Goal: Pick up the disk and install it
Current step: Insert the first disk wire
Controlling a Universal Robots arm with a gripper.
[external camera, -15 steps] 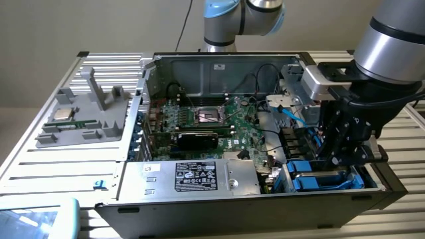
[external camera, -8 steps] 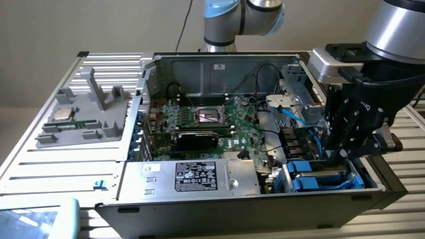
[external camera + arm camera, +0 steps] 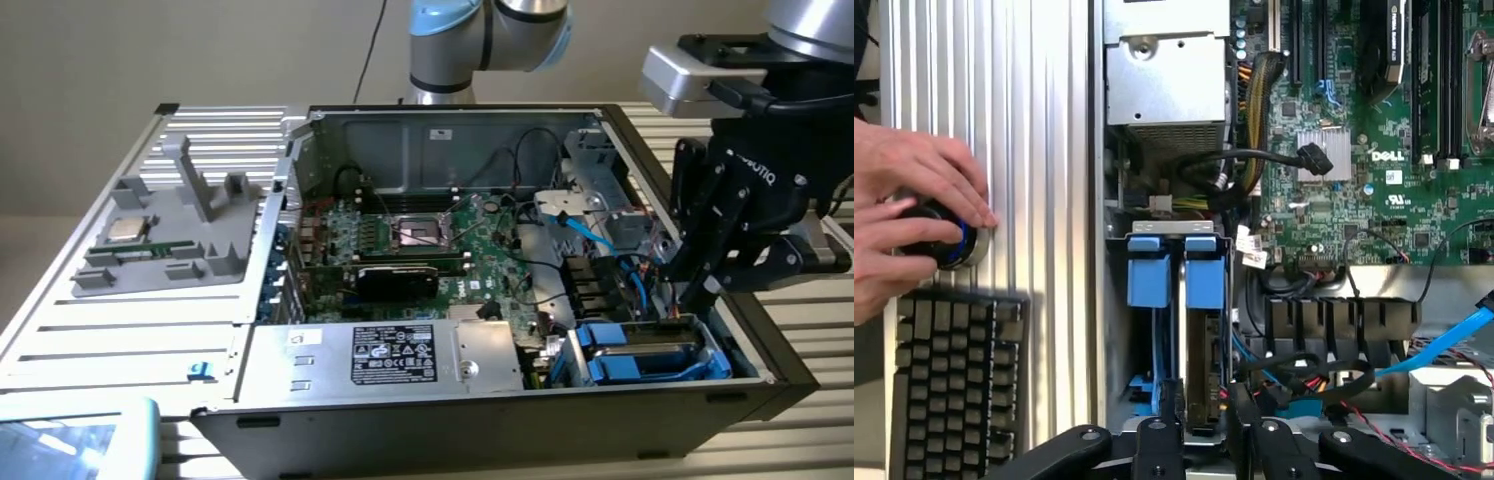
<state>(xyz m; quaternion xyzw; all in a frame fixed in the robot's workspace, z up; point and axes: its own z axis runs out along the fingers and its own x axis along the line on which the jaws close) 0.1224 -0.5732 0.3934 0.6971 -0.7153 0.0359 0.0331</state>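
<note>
Blue-framed disk [image 3: 1199,340] sits in its bay; gripper [image 3: 1199,425] fingers hover above its end; press straight, no tilt.

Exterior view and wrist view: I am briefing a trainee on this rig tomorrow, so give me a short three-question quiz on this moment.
1. True or false: the small square silver chip lies on the grey plastic fixture, outside the open black computer case.
2. Which is the tool nearest?
A. flat silver-grey metal disk in its bright blue plastic carrier
B. the chip
C. the fixture
3. Fill in: in the wrist view, a person's hands are on a round black knob beside a dark ___.

Key: 1 true; 2 A; 3 keyboard.
</note>
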